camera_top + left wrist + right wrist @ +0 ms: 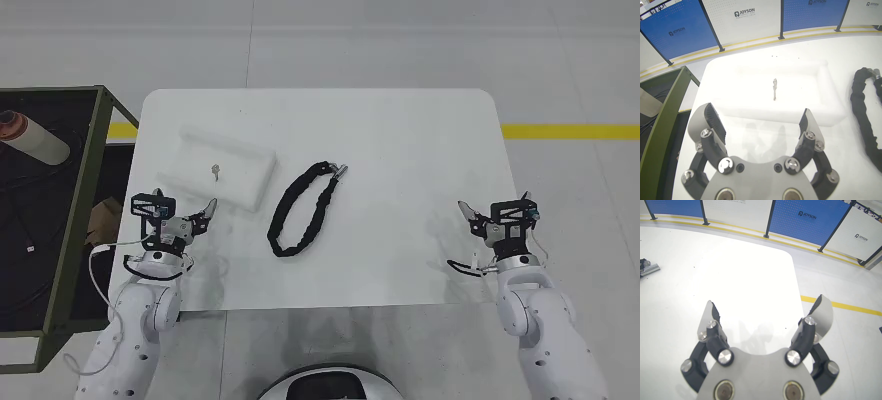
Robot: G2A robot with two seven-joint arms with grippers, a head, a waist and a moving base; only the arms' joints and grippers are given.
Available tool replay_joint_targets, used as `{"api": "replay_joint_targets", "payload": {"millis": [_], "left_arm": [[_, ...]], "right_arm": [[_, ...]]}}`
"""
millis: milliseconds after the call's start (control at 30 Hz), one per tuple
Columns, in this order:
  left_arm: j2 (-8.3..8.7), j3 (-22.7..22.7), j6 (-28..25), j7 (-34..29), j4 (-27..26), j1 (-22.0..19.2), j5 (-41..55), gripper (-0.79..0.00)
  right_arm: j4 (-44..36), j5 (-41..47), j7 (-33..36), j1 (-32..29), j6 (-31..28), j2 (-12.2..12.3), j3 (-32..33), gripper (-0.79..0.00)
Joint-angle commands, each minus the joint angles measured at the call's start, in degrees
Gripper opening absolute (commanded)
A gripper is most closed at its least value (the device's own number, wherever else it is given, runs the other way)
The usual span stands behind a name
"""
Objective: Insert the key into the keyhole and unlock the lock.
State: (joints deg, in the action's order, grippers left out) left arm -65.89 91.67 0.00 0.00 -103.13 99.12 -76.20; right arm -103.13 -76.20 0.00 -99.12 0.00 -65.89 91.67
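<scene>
A small silver key stands upright in a white foam block at the table's back left. A chain lock in a black fabric sleeve lies curled mid-table, its metal lock end at the far tip. My left gripper is open, hovering just short of the foam block near the table's left front. My right gripper is open over the table's right front edge, holding nothing.
The white table has rounded corners. A green metal frame cart with cables stands against its left side. A yellow floor line runs past the right side. Bare tabletop lies between the lock and my right gripper.
</scene>
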Motion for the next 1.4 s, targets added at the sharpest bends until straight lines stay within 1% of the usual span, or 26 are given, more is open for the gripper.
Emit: {"api": "replay_joint_targets", "payload": {"millis": [0,67,133,200,233,300,400,433,500,533,600,667,733,800,900,1033,1067,1167,1267,1333,1367], "left_arm": [[0.00,0.00,0.00,0.00,0.00,0.00,0.00,0.000],[0.00,0.62,-0.09,-0.44,-0.38,-0.43,0.54,0.000],[0.03,1.48,-0.27,-2.81,-1.16,-1.64,1.44,0.000],[0.18,2.85,-1.93,-8.24,-2.66,-3.64,3.92,0.000],[0.32,3.58,-3.71,-12.20,-3.49,-4.97,5.75,0.000],[0.92,5.35,-9.48,-23.79,-4.39,-8.69,9.04,0.000],[1.55,7.27,-12.55,-45.76,-2.57,-18.30,23.17,0.000],[1.81,7.58,-12.10,-52.92,-0.59,-22.29,27.05,0.000],[2.39,5.59,-12.86,-66.12,3.12,-29.99,29.81,0.000],[2.56,4.39,-13.03,-70.27,5.06,-33.42,30.57,0.000],[2.74,1.15,-13.19,-77.12,8.90,-38.96,30.96,0.000],[2.79,-1.09,-13.38,-80.92,12.15,-43.10,32.53,0.000],[2.88,-4.18,-14.37,-84.11,15.18,-46.50,30.32,0.000],[2.78,-6.51,-15.11,-84.28,18.21,-49.04,30.10,0.000],[2.70,-8.97,-15.56,-85.23,22.93,-52.37,29.96,-0.117],[2.63,-11.07,-16.06,-86.19,27.93,-55.12,31.13,-0.360],[2.63,-11.53,-16.09,-86.30,28.99,-55.81,31.19,-0.394],[2.56,-12.94,-16.11,-85.64,31.94,-57.39,31.08,-0.453],[2.40,-14.30,-16.26,-85.55,34.51,-58.75,32.19,-0.468],[2.32,-15.40,-16.20,-84.93,35.62,-59.47,31.56,-0.505],[2.27,-15.81,-16.23,-84.64,36.08,-59.77,31.64,-0.505]], "right_arm": [[0.00,0.00,0.00,0.00,0.00,0.00,0.00,-0.001],[0.00,0.00,0.00,0.00,0.00,0.00,0.00,0.000],[0.00,0.00,0.00,0.00,0.00,0.00,0.00,0.000],[0.00,0.00,0.00,0.00,0.00,0.00,0.00,0.000],[0.00,0.00,0.00,0.00,0.00,0.00,0.00,0.000],[0.00,0.00,0.00,0.00,0.00,0.00,0.00,0.000],[0.00,0.00,0.00,0.00,0.00,0.00,0.00,0.000],[0.00,0.00,0.00,0.00,0.00,0.00,0.00,0.000],[0.00,0.00,0.00,0.00,0.00,0.00,0.00,0.000],[0.00,0.00,0.00,0.00,0.00,0.00,0.00,0.000],[0.00,0.00,0.00,0.00,0.00,0.00,0.00,0.000],[0.00,0.00,0.00,0.00,0.00,0.00,0.00,0.000],[0.00,0.00,0.00,0.00,0.00,0.00,0.00,0.000],[0.00,0.00,0.00,0.00,0.00,0.00,0.00,0.000],[0.00,0.00,0.00,0.00,0.00,0.00,0.00,0.000],[0.00,0.00,0.00,0.00,0.00,0.00,0.00,0.000],[0.00,0.00,0.00,0.00,0.00,0.00,0.00,0.000],[0.00,0.00,0.00,0.00,0.00,0.00,0.00,0.000],[0.00,0.00,0.00,0.00,0.00,0.00,0.00,0.000],[0.00,0.00,0.00,0.00,0.00,0.00,0.00,0.000],[0.00,0.00,0.00,0.00,0.00,0.00,0.00,0.000]]}}
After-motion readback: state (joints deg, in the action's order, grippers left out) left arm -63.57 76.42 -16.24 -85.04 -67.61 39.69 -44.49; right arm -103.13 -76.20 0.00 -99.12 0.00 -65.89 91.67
